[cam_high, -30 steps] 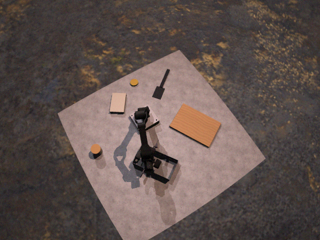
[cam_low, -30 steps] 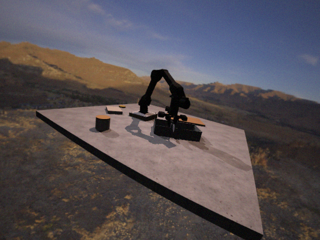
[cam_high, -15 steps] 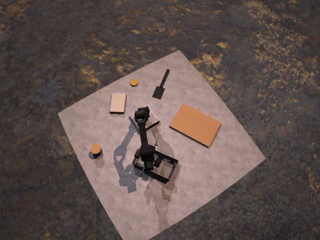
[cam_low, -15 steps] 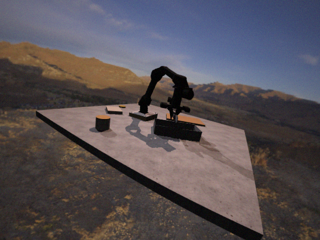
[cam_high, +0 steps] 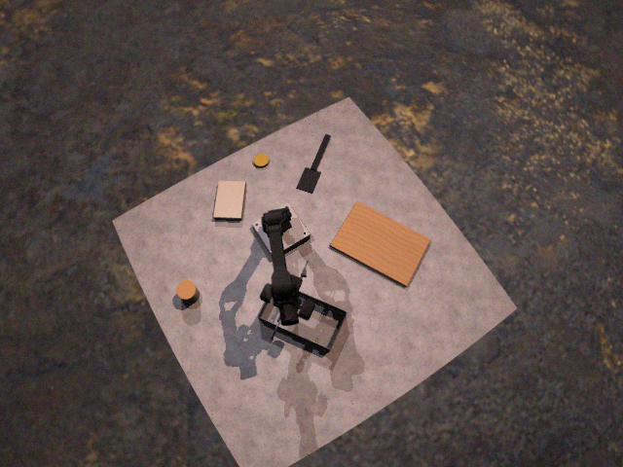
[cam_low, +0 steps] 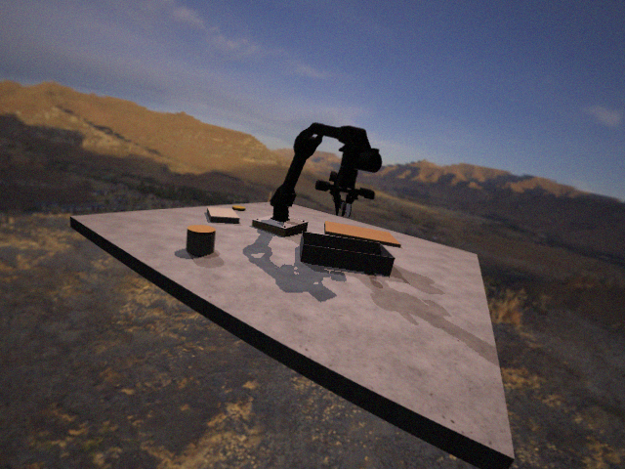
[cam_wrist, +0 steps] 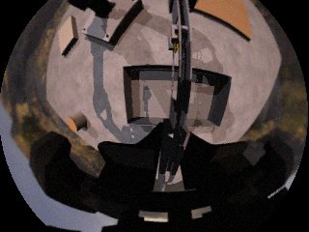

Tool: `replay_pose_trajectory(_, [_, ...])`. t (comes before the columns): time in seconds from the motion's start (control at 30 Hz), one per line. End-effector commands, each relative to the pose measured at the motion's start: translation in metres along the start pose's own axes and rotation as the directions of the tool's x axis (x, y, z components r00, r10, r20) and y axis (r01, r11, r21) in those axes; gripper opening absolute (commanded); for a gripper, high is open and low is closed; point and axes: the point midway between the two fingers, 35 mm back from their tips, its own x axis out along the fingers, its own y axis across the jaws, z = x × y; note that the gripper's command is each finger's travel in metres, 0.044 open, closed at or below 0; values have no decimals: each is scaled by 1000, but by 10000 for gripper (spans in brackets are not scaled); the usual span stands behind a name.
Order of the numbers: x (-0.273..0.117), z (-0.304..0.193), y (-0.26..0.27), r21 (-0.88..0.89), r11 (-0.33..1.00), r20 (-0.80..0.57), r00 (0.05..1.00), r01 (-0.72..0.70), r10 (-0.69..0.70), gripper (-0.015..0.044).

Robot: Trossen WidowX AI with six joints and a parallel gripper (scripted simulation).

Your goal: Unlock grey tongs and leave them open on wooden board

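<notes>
My gripper is shut on the grey tongs and holds them above the roasting tin. In the wrist view the tongs run up from the fingers to the top edge, with their arms close together and a small yellow part between or beside them. In the top view their ends stick out on both sides of the gripper. Their tilt is hard to tell. The wooden board lies flat on the table with nothing on it.
The arm's base plate stands between the board and a pale block. An orange-topped cylinder stands near a table edge. A black spatula and a yellow disc lie beyond the base.
</notes>
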Motion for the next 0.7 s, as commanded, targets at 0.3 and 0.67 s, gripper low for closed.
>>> replay_pose_trajectory(0.3, [-2, 29, -50, 167, 986, -1, 1000, 9, -9, -150])
replay_pose_trajectory(0.67, [-3, 74, -104, 373, 928, 5, 1000, 12, -15, -150])
